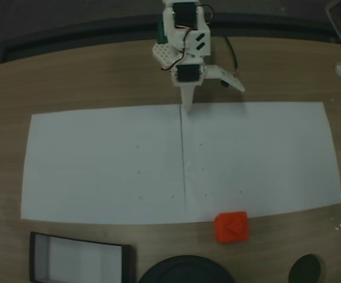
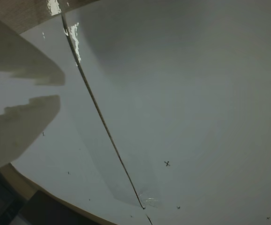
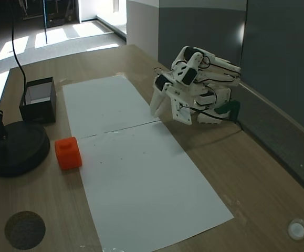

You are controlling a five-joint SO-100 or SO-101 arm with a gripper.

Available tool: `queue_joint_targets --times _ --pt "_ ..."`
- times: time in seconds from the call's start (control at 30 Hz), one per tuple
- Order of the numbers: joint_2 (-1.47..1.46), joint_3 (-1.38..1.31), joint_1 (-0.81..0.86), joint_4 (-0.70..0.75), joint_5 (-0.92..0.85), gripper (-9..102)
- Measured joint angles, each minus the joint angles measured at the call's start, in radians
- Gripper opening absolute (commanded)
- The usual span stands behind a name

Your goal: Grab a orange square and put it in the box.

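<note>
Orange square (image 1: 231, 227) rests on the wooden table (image 1: 99, 76), touching the white paper's (image 1: 111, 165) near edge, well apart from the box (image 1: 79, 258). Gripper (image 3: 162, 107) hangs at the paper's far edge, jaws narrowly parted, holding nothing.

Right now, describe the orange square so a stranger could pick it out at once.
Start from the long white paper sheet covering the wooden table. In a fixed view, the orange square sits just off the sheet's near edge, to the right of the round black disc. It is the one bright orange-red thing there, a small rounded block with a faint diamond on top.
</note>
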Motion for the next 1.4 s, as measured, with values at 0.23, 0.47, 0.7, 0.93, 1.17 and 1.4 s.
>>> queue_joint_targets --times 0.23,0.47,0.7,0.93,1.17,1.4 --pt "0.0 0.0 -0.003 0.0 0.0 0" --pt "0.0 0.0 -0.003 0.0 0.0 0" --pt "0.0 0.0 -0.003 0.0 0.002 0" --pt "0.0 0.0 -0.003 -0.002 0.002 2" --pt "0.0 -0.044 -0.017 -0.133 -0.006 24" --pt "-0.012 -0.244 -0.133 -0.144 -0.052 30"
